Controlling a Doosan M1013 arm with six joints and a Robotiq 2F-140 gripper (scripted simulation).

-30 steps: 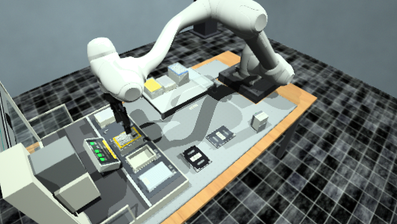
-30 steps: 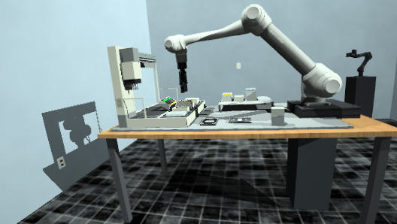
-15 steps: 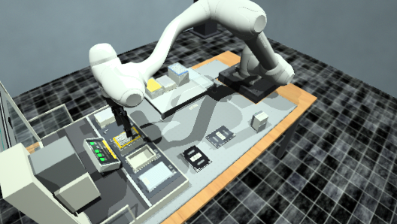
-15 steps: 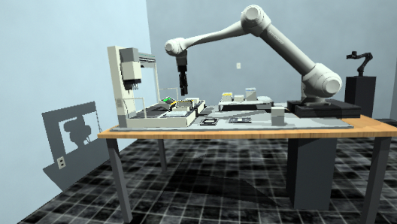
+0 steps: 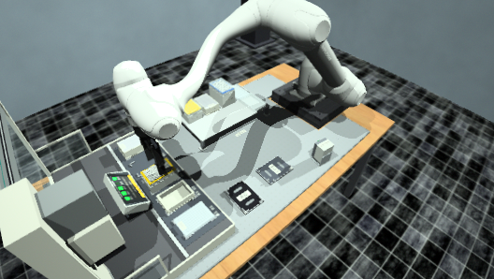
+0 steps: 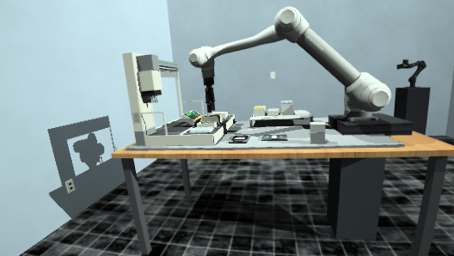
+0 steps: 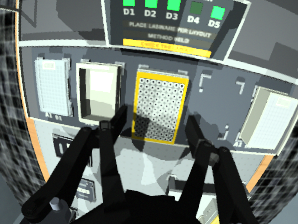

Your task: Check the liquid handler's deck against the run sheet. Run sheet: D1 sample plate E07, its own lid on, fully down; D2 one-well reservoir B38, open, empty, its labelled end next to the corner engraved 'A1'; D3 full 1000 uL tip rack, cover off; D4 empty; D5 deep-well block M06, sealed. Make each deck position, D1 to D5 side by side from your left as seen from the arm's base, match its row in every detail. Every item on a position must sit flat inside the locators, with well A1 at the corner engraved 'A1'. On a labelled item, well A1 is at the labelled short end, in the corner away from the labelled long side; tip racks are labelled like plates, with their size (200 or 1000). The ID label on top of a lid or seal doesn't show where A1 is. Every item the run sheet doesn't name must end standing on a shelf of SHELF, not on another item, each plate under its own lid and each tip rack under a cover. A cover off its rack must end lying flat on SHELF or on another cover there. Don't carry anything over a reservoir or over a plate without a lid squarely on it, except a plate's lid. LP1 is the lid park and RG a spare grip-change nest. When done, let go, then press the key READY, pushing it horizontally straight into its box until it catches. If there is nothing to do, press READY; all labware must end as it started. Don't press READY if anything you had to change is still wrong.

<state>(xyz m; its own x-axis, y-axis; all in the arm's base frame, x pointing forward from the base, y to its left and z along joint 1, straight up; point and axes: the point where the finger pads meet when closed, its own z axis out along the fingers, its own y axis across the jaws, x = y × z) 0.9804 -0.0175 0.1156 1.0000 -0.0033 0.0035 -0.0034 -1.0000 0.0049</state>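
Observation:
My gripper [image 7: 156, 118] [image 5: 156, 165] is open and empty. It hangs straight above the yellow-framed tip rack [image 7: 161, 108] on the middle deck position, fingers on either side of it and clear above it. In the wrist view the deck row shows a lidded plate [image 7: 52, 84] at far left, an open cream reservoir [image 7: 100, 92], the tip rack, a bare position [image 7: 222, 92] and a pale block [image 7: 269, 117] at right. In the top view the same items are the plate [image 5: 194, 219], reservoir [image 5: 177, 196], tip rack [image 5: 154, 174] and block [image 5: 130, 146].
A status panel [image 7: 174, 19] behind the deck shows lamps D1, D2, D3 and D5 lit green, D4 dark. The shelf [image 5: 220, 112] holds a yellow-topped item [image 5: 193, 108] and a blue-rimmed rack [image 5: 221, 90]. Two black nests [image 5: 274, 171] [image 5: 244, 197] and a small grey box [image 5: 323, 151] stand on the table.

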